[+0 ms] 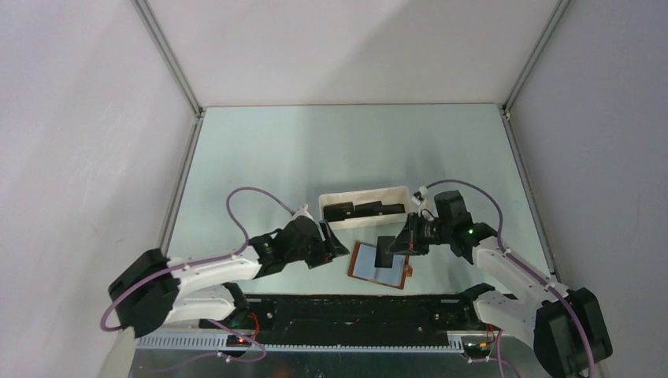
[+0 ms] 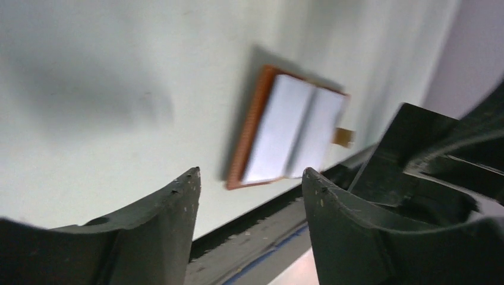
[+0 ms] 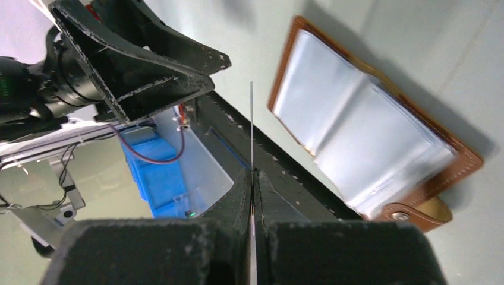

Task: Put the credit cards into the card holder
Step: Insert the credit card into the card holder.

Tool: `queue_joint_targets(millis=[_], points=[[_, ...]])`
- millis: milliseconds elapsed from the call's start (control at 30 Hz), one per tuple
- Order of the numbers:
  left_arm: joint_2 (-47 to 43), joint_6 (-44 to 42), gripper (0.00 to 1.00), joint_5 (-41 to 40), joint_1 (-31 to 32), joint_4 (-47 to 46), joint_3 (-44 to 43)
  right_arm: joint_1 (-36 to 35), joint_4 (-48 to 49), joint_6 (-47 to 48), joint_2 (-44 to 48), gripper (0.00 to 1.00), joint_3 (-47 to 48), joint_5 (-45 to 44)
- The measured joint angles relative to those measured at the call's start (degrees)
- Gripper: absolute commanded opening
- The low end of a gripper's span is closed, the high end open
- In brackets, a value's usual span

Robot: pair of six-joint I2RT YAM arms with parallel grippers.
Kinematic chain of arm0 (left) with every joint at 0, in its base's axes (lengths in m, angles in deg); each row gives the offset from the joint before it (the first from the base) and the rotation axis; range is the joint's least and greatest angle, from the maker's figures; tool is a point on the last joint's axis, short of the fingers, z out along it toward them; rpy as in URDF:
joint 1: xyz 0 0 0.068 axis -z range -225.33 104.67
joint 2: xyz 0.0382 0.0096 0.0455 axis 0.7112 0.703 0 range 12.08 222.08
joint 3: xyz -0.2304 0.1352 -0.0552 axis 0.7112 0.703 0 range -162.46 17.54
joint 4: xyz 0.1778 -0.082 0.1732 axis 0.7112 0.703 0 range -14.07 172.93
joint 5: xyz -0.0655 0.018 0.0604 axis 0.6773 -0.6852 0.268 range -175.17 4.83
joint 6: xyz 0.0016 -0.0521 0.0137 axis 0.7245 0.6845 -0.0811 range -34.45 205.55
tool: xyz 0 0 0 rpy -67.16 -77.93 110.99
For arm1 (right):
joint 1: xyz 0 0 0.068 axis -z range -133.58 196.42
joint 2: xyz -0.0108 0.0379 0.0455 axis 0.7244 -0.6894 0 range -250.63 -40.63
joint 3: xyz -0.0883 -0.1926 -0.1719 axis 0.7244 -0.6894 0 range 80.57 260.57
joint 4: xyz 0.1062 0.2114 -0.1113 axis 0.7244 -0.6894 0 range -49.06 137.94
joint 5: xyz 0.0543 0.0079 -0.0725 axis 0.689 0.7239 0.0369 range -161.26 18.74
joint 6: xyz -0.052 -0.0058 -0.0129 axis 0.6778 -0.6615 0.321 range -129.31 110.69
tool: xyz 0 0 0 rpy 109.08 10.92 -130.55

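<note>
Tabletop (image 1: 260,157), pale green and faintly glossy, was bounded on three sides by plain white walls (image 1: 346,47), and metal rails (image 1: 179,181) were run along its left and right edges. Wide bare surface was left toward the far wall and at both sides. The objects were gathered near the front edge, between the two arms.

A white tray (image 1: 364,192) was set just beyond the grippers, and several dark credit cards (image 1: 366,209) were laid inside it. The card holder (image 1: 370,269) was spread open flat on the table just in front of the tray. Its pale pockets were turned upward and its snap tab (image 3: 416,211) was pointed toward the right arm's side.

The right gripper (image 1: 398,246) was pinched tightly on one black card (image 1: 386,249), which was held over the far part of the holder. Whether the card touched the pockets could not be told.

The left gripper (image 1: 337,247) was held just left of the holder and apart from it. Its fingers (image 2: 178,208) were spread wide, and nothing was held between them.
</note>
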Motion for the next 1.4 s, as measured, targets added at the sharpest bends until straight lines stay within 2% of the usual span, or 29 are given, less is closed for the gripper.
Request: queue_joint_targets(millis=[233, 433, 567, 800, 1400], points=[[11.82, -0.09, 0.51, 2.91, -0.02, 3.19, -3.13, -1.25, 4.24, -1.09, 0.26, 0.0, -7.02, -5.38], [14.99, -0.46, 0.45, 4.81, -0.04, 2.45, -4.72, -1.36, 11.52, -4.55, 6.1, 0.0, -14.88, -11.76], [16.83, -0.5, 0.42, 5.88, -0.04, 0.74, -5.18, -1.36, 16.24, -6.01, 6.1, 0.0, -17.57, -13.84], [19.23, -0.52, 0.35, 7.13, -0.04, -0.63, -6.21, -1.36, 24.98, -8.15, 2.43, 0.0, -19.15, -13.86], [21.49, -0.55, 0.17, 8.52, -0.09, -1.33, -6.95, -2.27, 37.57, -12.35, -8.31, 0.0, -20.98, -11.54]])
